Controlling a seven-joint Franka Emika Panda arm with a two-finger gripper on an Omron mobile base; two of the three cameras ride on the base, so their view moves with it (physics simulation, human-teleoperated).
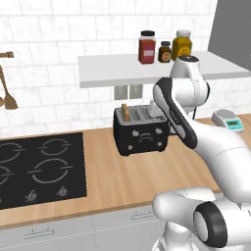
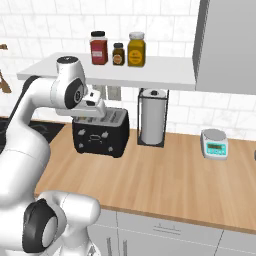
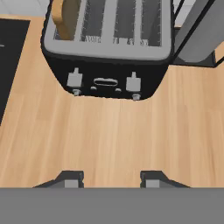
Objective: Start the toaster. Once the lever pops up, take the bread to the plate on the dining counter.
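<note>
Counter (image 1: pixel 122 171): one wood-topped wall counter carries everything here; you have bare wood in front of the toaster to work over.
Hob (image 1: pixel 39 169): one black hob, set into the counter's left end, apart from the toaster.
Towel holder (image 2: pixel 152 117): one tall wire-framed stand just beside the toaster, toward the counter's right.
Toaster (image 3: pixel 107 48): one black toaster at the counter's back edge, under the wall shelf (image 2: pixel 120 70). The hand view shows two grey levers on its front, each with a small knob below.
Bread (image 3: pixel 65 17): one slice, standing upright in the slot at the toaster's hob end, top well proud of the slot. I judge it not yet pushed down.
Scale (image 2: pixel 215 144): one small scale toward the counter's right end, well clear.
Jars (image 2: pixel 118 48): three on the shelf above, of no concern.
Gripper (image 3: pixel 109 180): above the counter in front of the toaster, looking down at its front; jaws spread partway, pinching nothing.
Step in hand: starting the toaster. You should pick the lever (image 3: pixel 74 78) below the bread's slot, not the other one. Bring one fingertip down squarely on top of it and press straight down. Avoid sideways push, which I judge could shift the toaster.
</note>
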